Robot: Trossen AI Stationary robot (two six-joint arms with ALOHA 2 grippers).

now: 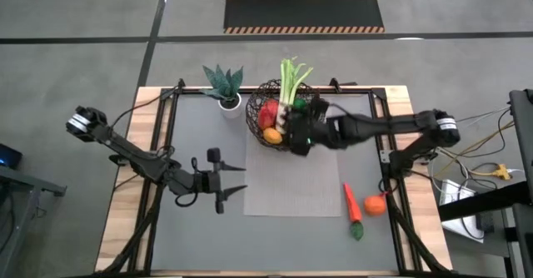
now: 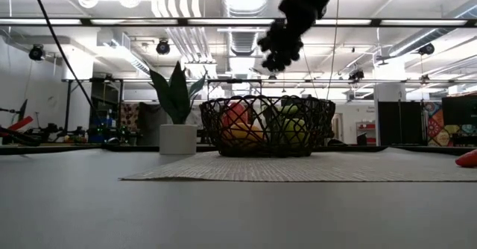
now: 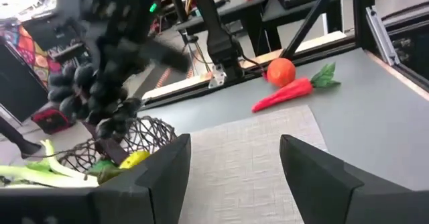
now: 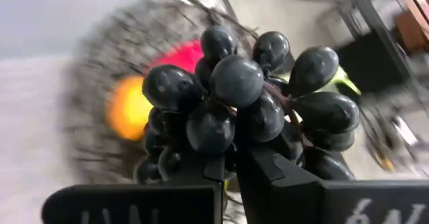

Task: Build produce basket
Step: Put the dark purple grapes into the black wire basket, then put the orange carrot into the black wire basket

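1. Grapes (image 4: 248, 96): a bunch of dark, glossy, rounded berries, pinched at the stem end by the right claw (image 4: 231, 163), whose fingers are pressed together on it. In the low view the bunch (image 2: 282, 44) hangs with its long axis roughly vertical, clear above the basket (image 2: 264, 126).
2. Basket (image 1: 279, 120): round bowl of dark crisscrossed wire, see-through, standing near the middle of the table's far edge on the far end of a woven grey mat (image 1: 291, 186).
3. Basket contents: a red fruit (image 1: 268, 114), an orange-yellow fruit (image 1: 272, 135), and a leek (image 1: 289, 82) whose long axis points toward the far edge, overhanging the rim.
4. Near the table's right edge: a tapered carrot (image 1: 352, 203), leafy end toward the near edge, with a round orange fruit (image 1: 374, 204) just beside it.
5. Left claw (image 1: 223, 181): spread, holding nothing, over the left half of the table.
6. White pot with spiky plant (image 1: 225, 86): just left of the basket.
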